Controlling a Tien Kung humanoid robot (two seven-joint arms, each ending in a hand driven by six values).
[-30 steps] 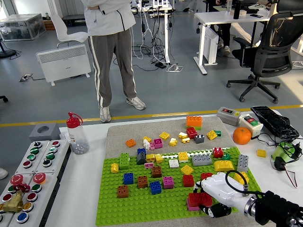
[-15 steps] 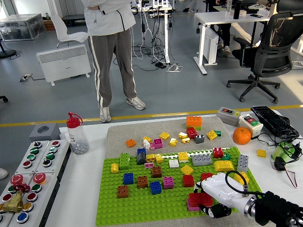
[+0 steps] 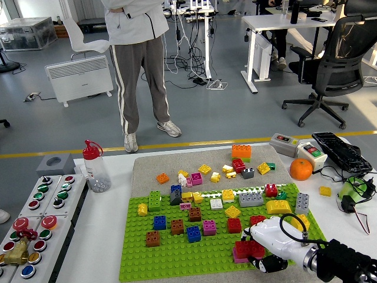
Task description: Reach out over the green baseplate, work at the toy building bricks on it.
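Note:
The green baseplate (image 3: pixel 177 250) lies on the table with several coloured bricks pressed on it: blue (image 3: pixel 159 222), brown (image 3: pixel 153 238), red (image 3: pixel 234 225), grey (image 3: pixel 251 199), yellow (image 3: pixel 278 206). My right hand (image 3: pixel 259 250), white with a black arm, reaches in from the lower right over the plate's near right corner. Its fingers are curled around a red brick (image 3: pixel 246 249) that sits on a pink brick (image 3: pixel 238 257). More loose bricks lie on the grey mat (image 3: pixel 147 168) behind the plate, among them an orange one (image 3: pixel 241 151). My left arm is out of sight.
A button panel (image 3: pixel 32 227) sits at the left, with a red-capped clear bottle (image 3: pixel 94 167) beside it. An orange (image 3: pixel 301 169), a switch box (image 3: pixel 284 143), a black remote (image 3: pixel 341 152) and a green cabled item (image 3: pixel 355 190) lie right. A person stands beyond the table.
My right hand has shifted very slightly toward the near edge while staying curled on the red brick. Bricks and the person have not moved.

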